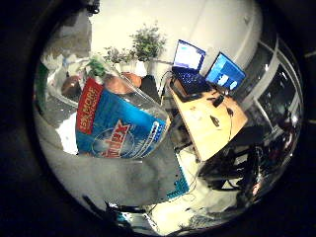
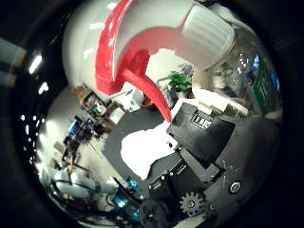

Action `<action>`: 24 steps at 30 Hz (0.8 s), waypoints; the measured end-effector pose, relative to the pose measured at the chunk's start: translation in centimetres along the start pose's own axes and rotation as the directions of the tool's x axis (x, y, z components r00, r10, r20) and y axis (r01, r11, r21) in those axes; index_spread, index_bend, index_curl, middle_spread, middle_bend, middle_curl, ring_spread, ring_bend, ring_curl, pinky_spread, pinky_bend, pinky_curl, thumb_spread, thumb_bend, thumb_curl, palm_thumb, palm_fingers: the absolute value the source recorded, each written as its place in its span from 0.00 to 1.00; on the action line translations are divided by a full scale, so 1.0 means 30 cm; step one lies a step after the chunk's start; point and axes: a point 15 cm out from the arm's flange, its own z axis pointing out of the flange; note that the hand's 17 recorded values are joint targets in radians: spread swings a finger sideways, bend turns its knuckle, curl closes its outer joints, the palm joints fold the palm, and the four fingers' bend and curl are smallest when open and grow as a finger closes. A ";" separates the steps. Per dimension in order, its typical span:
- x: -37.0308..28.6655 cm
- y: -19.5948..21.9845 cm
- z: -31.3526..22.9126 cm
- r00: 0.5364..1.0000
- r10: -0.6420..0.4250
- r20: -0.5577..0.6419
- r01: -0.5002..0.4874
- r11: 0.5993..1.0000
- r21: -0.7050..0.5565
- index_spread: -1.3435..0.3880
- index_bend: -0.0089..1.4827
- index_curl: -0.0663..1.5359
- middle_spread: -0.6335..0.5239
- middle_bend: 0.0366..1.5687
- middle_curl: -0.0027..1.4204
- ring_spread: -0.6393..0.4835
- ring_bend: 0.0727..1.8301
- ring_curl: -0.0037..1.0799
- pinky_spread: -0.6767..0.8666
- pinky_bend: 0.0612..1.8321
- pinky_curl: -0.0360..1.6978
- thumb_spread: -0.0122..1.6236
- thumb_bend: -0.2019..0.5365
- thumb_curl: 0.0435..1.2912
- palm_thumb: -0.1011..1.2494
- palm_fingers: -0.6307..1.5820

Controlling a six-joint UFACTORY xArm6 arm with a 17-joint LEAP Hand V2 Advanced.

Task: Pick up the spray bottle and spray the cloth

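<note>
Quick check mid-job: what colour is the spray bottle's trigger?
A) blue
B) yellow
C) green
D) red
D: in the thumb side view the trigger curving down from the bottle's white head is red.

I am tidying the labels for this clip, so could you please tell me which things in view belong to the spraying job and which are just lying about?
Job things:
- spray bottle, close to the palm
- its red trigger
- white cloth
- hand

Lying about:
- two laptops on a wooden desk
- potted plants
</note>
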 end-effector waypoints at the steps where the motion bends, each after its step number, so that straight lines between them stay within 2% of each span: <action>1: -0.040 0.001 0.018 1.000 -0.015 -0.004 0.015 1.000 -0.006 0.62 0.78 0.49 0.39 0.84 0.53 0.39 0.79 0.55 0.24 0.71 0.38 0.34 0.25 0.78 0.82 0.83; 10: -0.399 -0.017 0.254 0.988 -0.144 0.050 0.146 0.988 -0.053 0.61 0.78 0.49 0.39 0.84 0.53 0.39 0.79 0.54 0.23 0.70 0.38 0.35 0.25 0.78 0.82 0.83; 17: -0.536 0.017 0.430 0.976 -0.207 0.070 0.214 0.970 -0.114 0.61 0.77 0.49 0.39 0.84 0.53 0.39 0.79 0.54 0.23 0.70 0.38 0.35 0.25 0.78 0.82 0.83; 24: -0.582 0.078 0.561 0.950 -0.311 0.013 0.309 0.939 -0.152 0.62 0.77 0.49 0.39 0.84 0.53 0.39 0.79 0.54 0.23 0.70 0.38 0.35 0.25 0.78 0.82 0.83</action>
